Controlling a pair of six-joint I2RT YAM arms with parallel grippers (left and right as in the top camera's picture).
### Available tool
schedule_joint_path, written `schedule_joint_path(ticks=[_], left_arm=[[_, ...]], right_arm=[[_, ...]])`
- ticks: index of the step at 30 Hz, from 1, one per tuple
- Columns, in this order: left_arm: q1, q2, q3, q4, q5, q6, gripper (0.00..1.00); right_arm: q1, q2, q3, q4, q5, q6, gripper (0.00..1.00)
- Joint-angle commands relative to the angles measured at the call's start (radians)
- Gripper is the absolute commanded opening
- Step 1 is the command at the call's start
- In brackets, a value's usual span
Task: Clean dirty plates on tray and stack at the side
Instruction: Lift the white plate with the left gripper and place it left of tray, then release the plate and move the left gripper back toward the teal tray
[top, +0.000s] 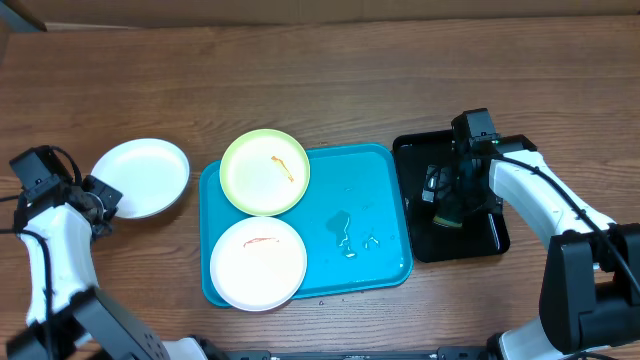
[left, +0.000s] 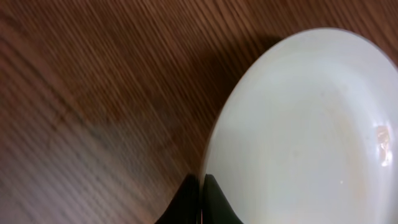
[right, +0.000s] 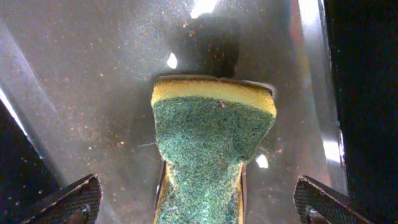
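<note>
- I work over a brown wooden table (top: 330, 90), grain running side to side.
- A pale tan strip (top: 300, 8) borders its far edge.
- Even light, soft shadows.

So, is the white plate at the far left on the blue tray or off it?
Off: the white plate is over the wooden table, clear left of the tray.

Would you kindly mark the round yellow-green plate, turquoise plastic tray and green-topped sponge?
Yellow-green plate (top: 262, 172), overhead view, centre.
Turquoise tray (top: 375, 190), overhead view, bare floor.
Green-topped sponge (right: 208, 137), right wrist view, green face.
</note>
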Motion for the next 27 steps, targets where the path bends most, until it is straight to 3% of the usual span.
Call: schedule_joint_path(ticks=[1, 7, 14, 15, 16, 17, 18, 19, 21, 24, 27], left_arm=[[0.032, 0.074, 0.01, 0.066, 0.004, -0.014, 0.04], [0.041, 0.098, 0.01, 0.147, 0.003, -0.014, 0.04], [0.041, 0.098, 0.01, 0.139, -0.029, -0.014, 0.06], [0.041, 0.098, 0.01, 0.135, -0.029, -0.014, 0.18], [0.04, 0.098, 0.01, 0.13, -0.029, -0.014, 0.4], [0.04, 0.098, 0.01, 0.126, -0.021, -0.014, 0.69], [0.04, 0.098, 0.011, 0.117, 0.005, -0.013, 0.84], [0.04, 0.095, 0.012, 0.105, 0.053, 0.003, 0.91], [0.041, 0.092, 0.031, 0.065, 0.186, 0.08, 0.92], [0.037, 0.092, 0.063, -0.026, 0.34, 0.135, 0.76], [0.018, 0.093, 0.064, -0.118, 0.397, 0.17, 0.6]], right_arm=[[0.002, -0.021, -0.007, 0.004, -0.001, -0.001, 1.0], [0.002, -0.021, -0.007, 0.004, -0.001, -0.001, 1.0], [0.002, -0.021, -0.007, 0.004, -0.002, -0.001, 1.0], [0.002, -0.021, -0.007, 0.004, -0.001, -0.001, 1.0], [0.002, -0.021, -0.007, 0.004, -0.001, -0.001, 1.0], [0.002, -0.021, -0.007, 0.004, -0.002, -0.001, 1.0], [0.002, -0.021, -0.007, 0.004, -0.001, -0.001, 1.0], [0.002, -0.021, -0.007, 0.004, -0.001, -0.001, 1.0], [0.002, -0.021, -0.007, 0.004, -0.001, -0.001, 1.0], [0.002, -0.021, -0.007, 0.004, -0.001, -0.001, 1.0], [0.002, -0.021, -0.007, 0.004, -0.001, -0.001, 1.0]])
